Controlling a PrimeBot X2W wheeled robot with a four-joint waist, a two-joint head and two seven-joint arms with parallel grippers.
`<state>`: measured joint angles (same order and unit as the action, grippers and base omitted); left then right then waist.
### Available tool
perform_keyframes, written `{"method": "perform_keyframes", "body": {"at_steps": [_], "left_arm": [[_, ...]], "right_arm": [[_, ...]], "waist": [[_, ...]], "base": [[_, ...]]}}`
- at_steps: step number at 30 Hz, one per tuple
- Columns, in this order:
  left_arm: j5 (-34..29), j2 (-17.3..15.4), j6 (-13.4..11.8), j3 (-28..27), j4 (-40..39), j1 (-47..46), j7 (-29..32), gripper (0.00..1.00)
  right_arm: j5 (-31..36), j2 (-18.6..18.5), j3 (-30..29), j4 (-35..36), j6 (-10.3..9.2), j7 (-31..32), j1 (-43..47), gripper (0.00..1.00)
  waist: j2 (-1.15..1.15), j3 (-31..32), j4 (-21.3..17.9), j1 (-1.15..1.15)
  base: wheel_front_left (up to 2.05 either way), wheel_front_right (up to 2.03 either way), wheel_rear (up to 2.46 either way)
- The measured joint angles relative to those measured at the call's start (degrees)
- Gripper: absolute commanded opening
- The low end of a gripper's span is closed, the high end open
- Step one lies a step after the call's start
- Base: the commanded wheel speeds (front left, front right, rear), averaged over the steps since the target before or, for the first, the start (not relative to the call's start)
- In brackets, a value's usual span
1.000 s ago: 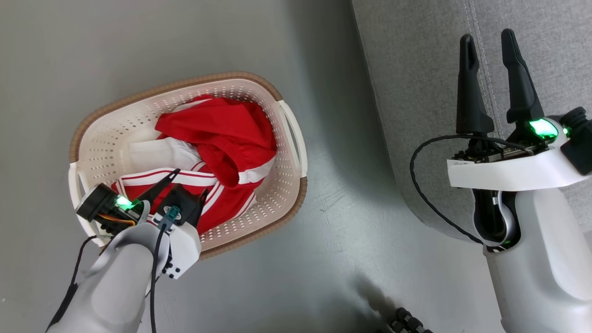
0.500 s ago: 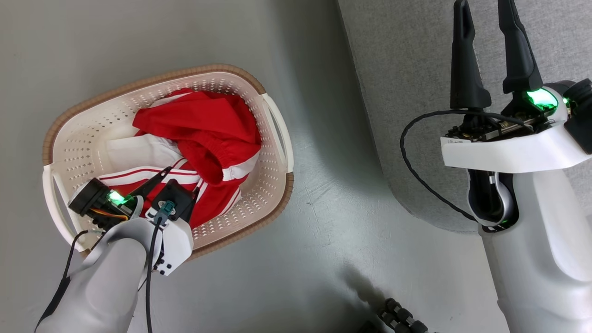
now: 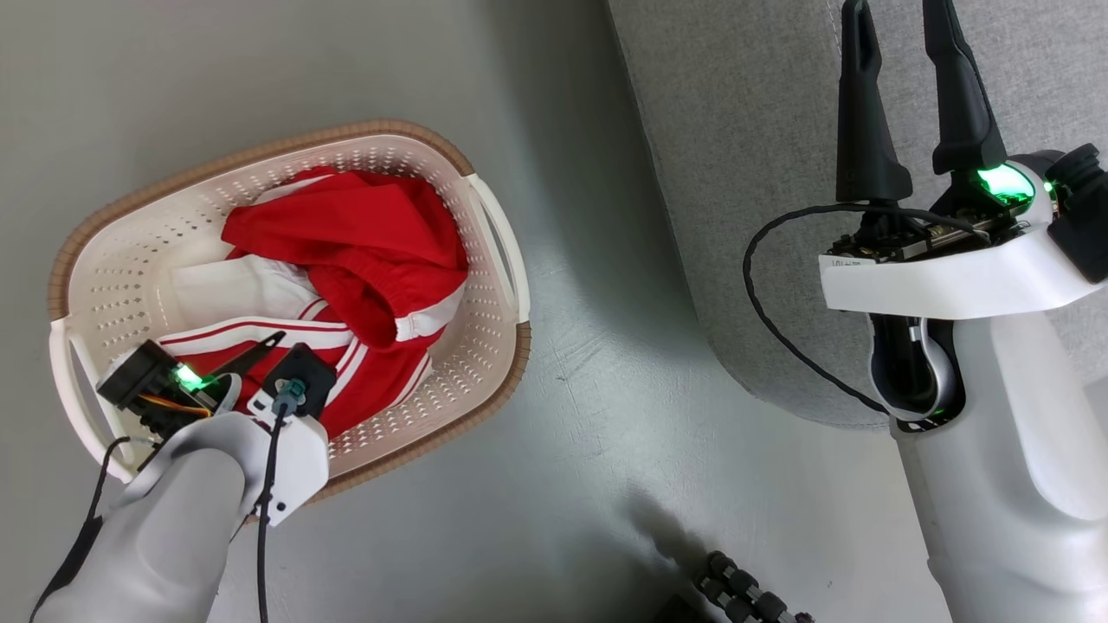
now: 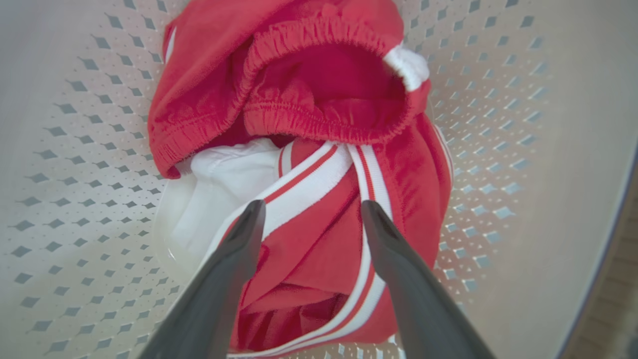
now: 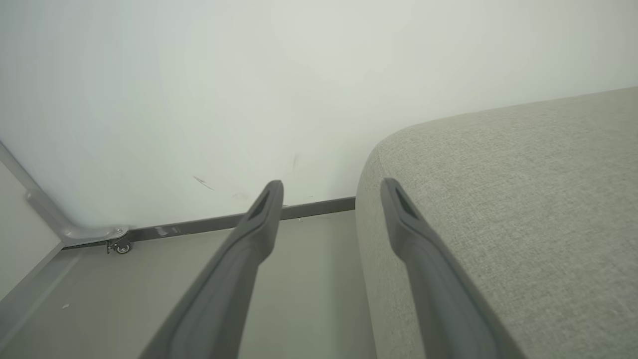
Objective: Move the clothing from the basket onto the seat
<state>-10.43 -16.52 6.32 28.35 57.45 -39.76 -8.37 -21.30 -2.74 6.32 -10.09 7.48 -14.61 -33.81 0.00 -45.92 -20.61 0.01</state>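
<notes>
The clothing (image 3: 346,251), red with white panels and striped trim, lies heaped in the cream basket (image 3: 112,260) with its brown rim, on the floor at the left. My left gripper (image 3: 293,356) hangs open just above the near end of the heap. In the left wrist view its gripper (image 4: 313,207) straddles a red-white striped band, and an elastic waistband of the clothing (image 4: 319,85) gapes beyond. Perforated basket wall (image 4: 75,149) surrounds the heap. My right gripper (image 3: 892,17) stands open and empty above the light-grey seat (image 3: 744,130). The right wrist view has that gripper (image 5: 332,185) at the seat's (image 5: 523,199) rounded edge.
Grey floor (image 3: 606,433) separates basket and seat. A black ribbed object (image 3: 736,597) lies at the bottom edge. Beyond the seat a white wall (image 5: 299,75) meets the floor, with a grey frame on a caster (image 5: 119,246) in the corner.
The whole head view has slid left, so the camera has turned. Against the basket, my left gripper has come slightly lower toward the heap. Both grippers stay open.
</notes>
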Motion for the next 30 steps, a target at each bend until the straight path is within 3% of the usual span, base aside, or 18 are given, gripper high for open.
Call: {"method": "perform_keyframes", "body": {"at_steps": [17,28,29,30], "left_arm": [[-3.02,-3.50,-0.77,1.25,3.26,-3.56,4.83,1.00],[-4.15,-3.49,-1.40,1.97,4.93,-4.61,7.61,1.00],[-4.35,-3.45,-1.68,2.03,5.01,-4.64,7.69,0.97],[-4.46,-3.34,-1.81,2.26,5.17,-4.64,7.87,0.78]], "right_arm": [[-1.97,0.02,0.56,-0.37,0.00,0.00,0.05,1.00],[-3.14,0.02,0.96,0.04,0.00,0.00,-0.01,1.00],[-3.24,0.03,0.96,0.07,0.00,0.00,-0.01,1.00],[-3.49,0.03,0.96,0.14,0.00,0.00,-0.02,1.00]], "waist": [[0.00,-2.83,-2.49,0.00],[0.00,-4.54,-3.26,0.00],[0.00,-4.55,-3.26,0.00],[0.00,-4.55,-3.25,0.00]], "base": [[0.00,0.00,0.00],[0.00,0.00,0.00],[0.00,0.00,0.00],[0.00,0.00,0.00]]}}
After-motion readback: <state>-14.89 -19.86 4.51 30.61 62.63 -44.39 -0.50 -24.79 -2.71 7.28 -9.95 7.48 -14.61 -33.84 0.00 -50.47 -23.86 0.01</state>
